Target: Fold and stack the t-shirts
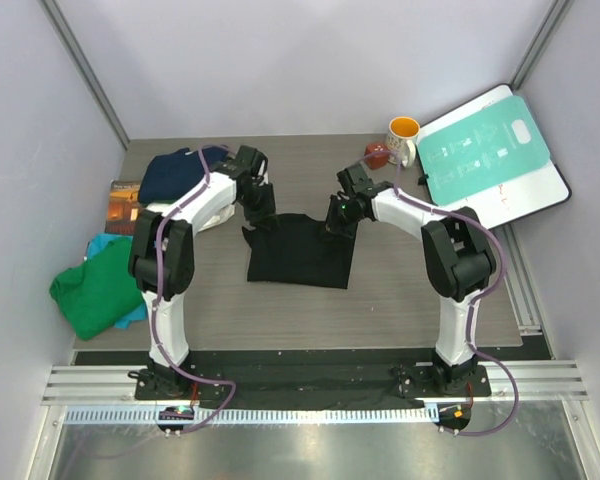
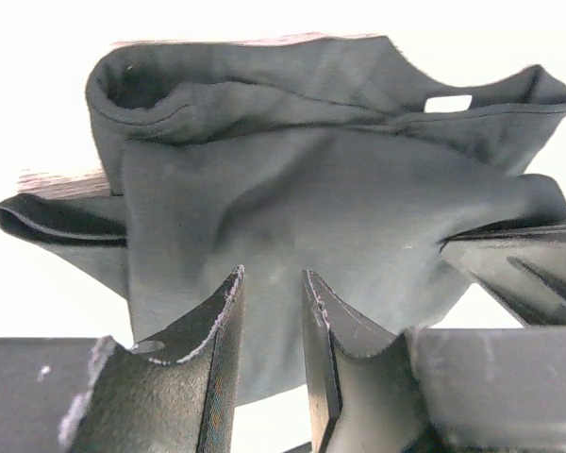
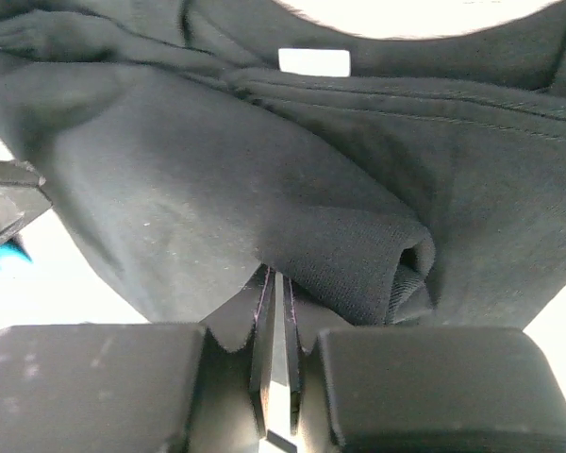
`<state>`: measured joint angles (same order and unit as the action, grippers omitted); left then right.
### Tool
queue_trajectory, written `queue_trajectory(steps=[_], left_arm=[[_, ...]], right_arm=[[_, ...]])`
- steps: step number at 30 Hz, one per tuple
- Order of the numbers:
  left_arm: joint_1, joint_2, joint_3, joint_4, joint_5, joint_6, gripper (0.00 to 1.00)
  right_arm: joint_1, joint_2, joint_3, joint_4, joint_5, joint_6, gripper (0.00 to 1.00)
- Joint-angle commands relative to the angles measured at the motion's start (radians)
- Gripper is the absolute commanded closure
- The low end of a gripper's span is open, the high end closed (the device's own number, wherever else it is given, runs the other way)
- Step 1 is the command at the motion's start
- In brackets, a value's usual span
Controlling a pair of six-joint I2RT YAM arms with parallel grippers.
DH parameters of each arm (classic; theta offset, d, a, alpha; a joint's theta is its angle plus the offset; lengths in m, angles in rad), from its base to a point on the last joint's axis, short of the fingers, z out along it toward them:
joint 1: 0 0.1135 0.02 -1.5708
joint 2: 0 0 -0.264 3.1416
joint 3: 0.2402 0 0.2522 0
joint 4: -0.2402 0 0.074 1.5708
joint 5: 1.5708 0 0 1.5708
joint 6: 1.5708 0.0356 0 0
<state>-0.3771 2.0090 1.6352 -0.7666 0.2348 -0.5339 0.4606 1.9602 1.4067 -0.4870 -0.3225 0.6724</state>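
showing the black t-shirt (image 1: 300,255) at centre frame on the bench (image 1: 430,300), upper edge running left to right; left end effector (image 1: 258,208), narrowly parted, and right end effector (image 1: 340,215), nearly closed, grip uncertain, meet its upper corners.

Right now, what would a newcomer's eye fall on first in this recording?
The black t-shirt spread at the centre of the table, with the left gripper and right gripper down at its far corners. Next, the bright green t-shirt heaped at the left edge, and the teal-and-white board lying askew at the far right corner beside a mug.
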Motion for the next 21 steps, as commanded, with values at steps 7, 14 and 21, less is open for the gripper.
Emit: queue_trajectory(steps=[7,14,21], left_arm=[[0.001,0.062,-0.100,0.162,-0.041,0.031,0.70],[0.017,0.138,-0.064,0.236,-0.074,0.015,0.70],[0.073,0.154,-0.100,0.309,-0.091,-0.017,0.70]], right_arm=[[-0.016,0.062,0.011,0.005,0.114,-0.045,0.92],[-0.054,0.083,-0.024,0.019,0.119,-0.043,0.94],[-0.094,0.080,-0.107,0.028,0.138,-0.048,0.96]])
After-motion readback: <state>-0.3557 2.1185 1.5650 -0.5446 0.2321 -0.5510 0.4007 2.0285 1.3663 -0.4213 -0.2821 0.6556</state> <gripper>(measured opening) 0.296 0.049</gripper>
